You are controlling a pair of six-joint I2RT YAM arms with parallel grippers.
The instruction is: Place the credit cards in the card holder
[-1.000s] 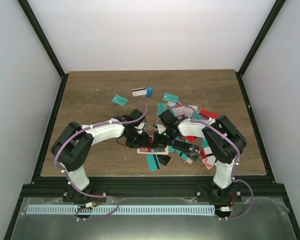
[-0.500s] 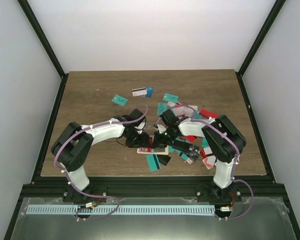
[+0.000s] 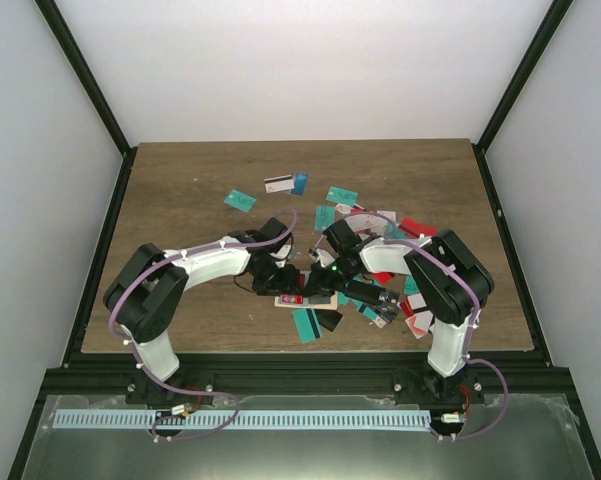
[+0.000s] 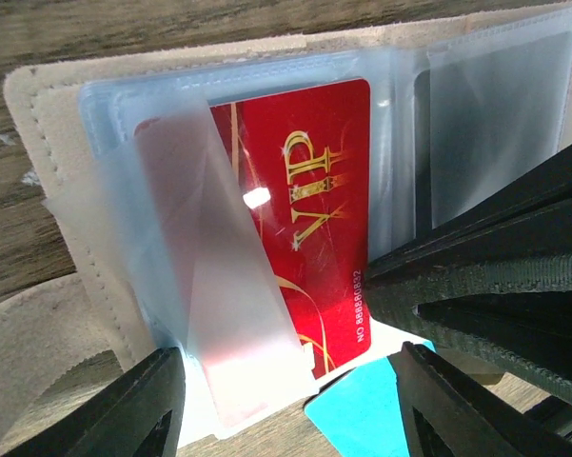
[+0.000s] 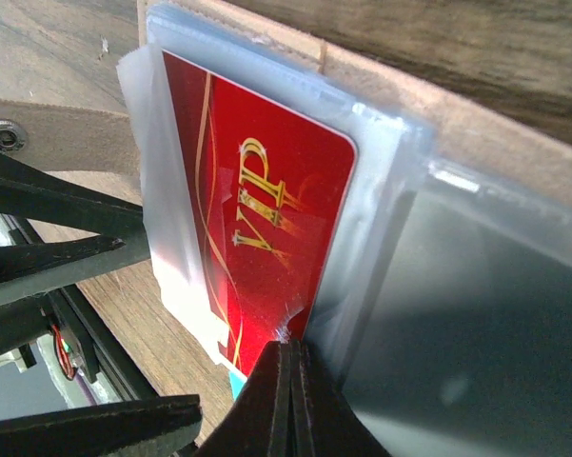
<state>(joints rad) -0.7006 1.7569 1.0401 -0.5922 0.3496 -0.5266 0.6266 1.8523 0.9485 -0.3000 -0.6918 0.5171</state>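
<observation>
Card holder (image 4: 38, 143) has one red card (image 5: 257, 209) nearly in, pressed by the shut right gripper (image 5: 290, 347). Left gripper (image 4: 286, 381) stands wide; many credit cards (image 3: 238, 200) lie outside.

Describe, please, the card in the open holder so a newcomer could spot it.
On the wooden table, centre front, lies a beige card holder. Its clear sleeve holds a red card with gold VIP lettering, unlike the scattered teal cards.

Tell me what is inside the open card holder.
A red VIP card sits partly in one clear sleeve of the card holder; the next sleeve looks empty. Anything behind the red card is covered.
</observation>
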